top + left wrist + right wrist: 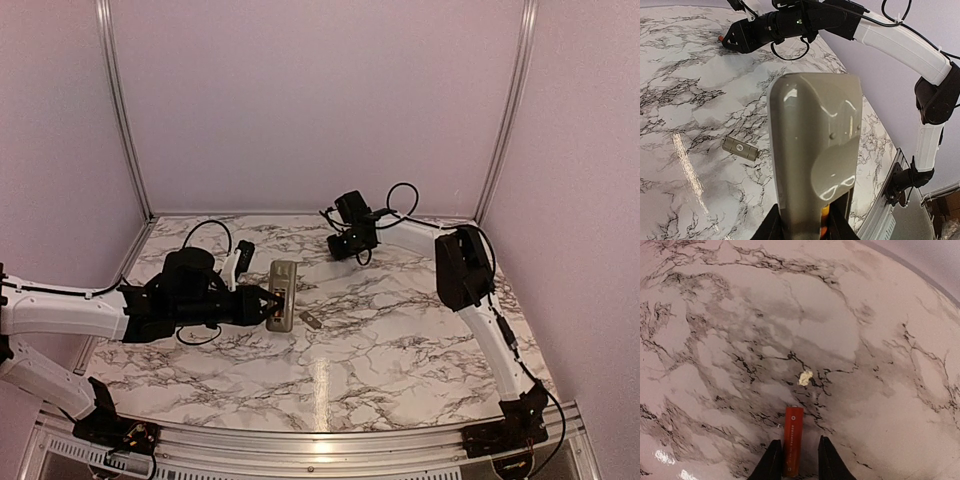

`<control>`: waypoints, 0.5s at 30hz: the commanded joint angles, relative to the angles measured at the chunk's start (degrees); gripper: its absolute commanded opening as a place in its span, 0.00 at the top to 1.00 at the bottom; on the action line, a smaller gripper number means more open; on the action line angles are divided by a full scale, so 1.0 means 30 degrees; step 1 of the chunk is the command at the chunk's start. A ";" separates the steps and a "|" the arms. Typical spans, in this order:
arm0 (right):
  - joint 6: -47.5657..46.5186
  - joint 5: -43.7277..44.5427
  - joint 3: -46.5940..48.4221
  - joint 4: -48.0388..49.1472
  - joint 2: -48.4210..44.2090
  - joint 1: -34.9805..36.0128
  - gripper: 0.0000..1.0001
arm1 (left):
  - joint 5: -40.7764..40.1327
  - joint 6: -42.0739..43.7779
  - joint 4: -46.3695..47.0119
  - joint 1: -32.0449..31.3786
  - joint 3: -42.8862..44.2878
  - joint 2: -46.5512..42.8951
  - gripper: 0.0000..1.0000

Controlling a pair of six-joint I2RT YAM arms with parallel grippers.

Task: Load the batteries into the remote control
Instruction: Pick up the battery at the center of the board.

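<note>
Progress: early to middle, nothing confirmed finished.

The left gripper (805, 227) is clenched on one end of the remote control (815, 150), holding it above the table (400, 350) with the grey back up. An orange patch (825, 220) shows in the recess by the fingers. It may be one battery already seated, but I cannot confirm this.

The other battery (793, 435) lies at the far side of the table, well apart from the remote. The right gripper (798, 441) brackets it, jaws not closed — a strip of marble shows beside one finger, so there is no grasp yet.

Left to do: pick up, carry across, insert, probably refit the cover.

Nearby: the loose cover plate (740, 148) lies just beside the remote, and a pale scrap (805, 377) sits near the battery.

Likely obstruction — the left fingers crowd the recess end.
</note>
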 commanded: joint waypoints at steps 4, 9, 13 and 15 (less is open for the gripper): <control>-0.0084 -0.0221 0.0917 -0.1012 0.0877 0.0104 0.89 | -0.0793 0.0403 -0.0571 0.0182 -0.0182 -0.0058 0.82; -0.0091 -0.0864 -0.1344 -0.0565 -0.0695 0.0098 0.98 | -0.0770 0.0240 -0.0822 0.0173 -0.0234 0.0165 0.83; -0.0015 -0.2165 -0.5306 0.1313 -0.3736 0.0096 1.00 | 0.0158 0.0694 -0.0997 -0.0180 -0.0391 0.0547 0.82; 0.0101 -0.2799 -0.7283 0.2110 -0.5455 -0.0003 1.00 | 0.0541 0.1122 -0.1328 -0.0415 -0.0350 0.0891 0.82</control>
